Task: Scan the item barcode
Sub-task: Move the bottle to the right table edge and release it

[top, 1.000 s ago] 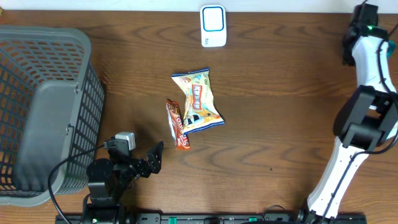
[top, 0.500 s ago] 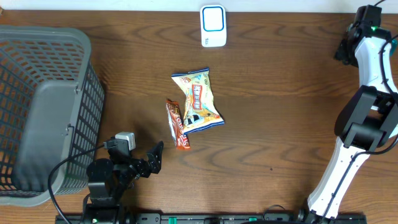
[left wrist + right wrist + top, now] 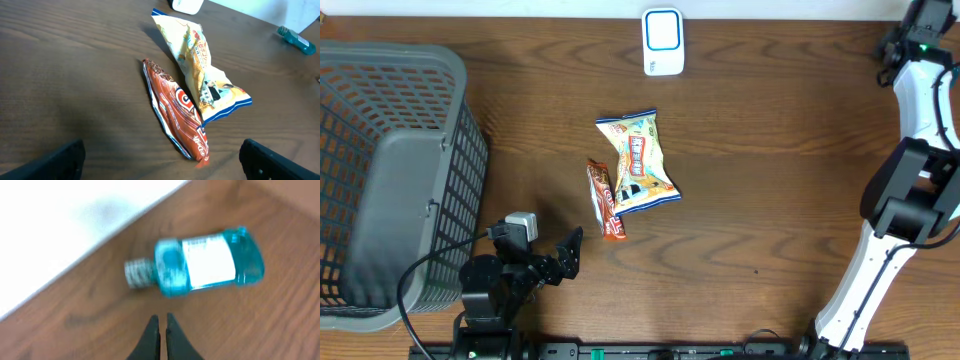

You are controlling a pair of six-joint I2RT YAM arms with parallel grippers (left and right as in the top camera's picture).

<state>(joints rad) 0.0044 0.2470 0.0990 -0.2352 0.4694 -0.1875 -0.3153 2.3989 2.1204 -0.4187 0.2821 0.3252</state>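
Right wrist shows the right gripper (image 3: 161, 316) pinched together still well clear of the bottle (image 3: 205, 262) — a nudge could roll it.

1. A grey plastic basket (image 3: 468, 170) stands upright at the left end of the table. Its walls are an open lattice, its rim is thick and rounded, and its floor looks solid. The left side of it runs out of the overhead view.
2. The table (image 3: 770, 170) has a dark brown wood-grain top, which fills most of all three views.
3. A white surface (image 3: 60, 225) borders the table's far edge. In the right wrist view it is blurred and meets the wood along a slanting line.
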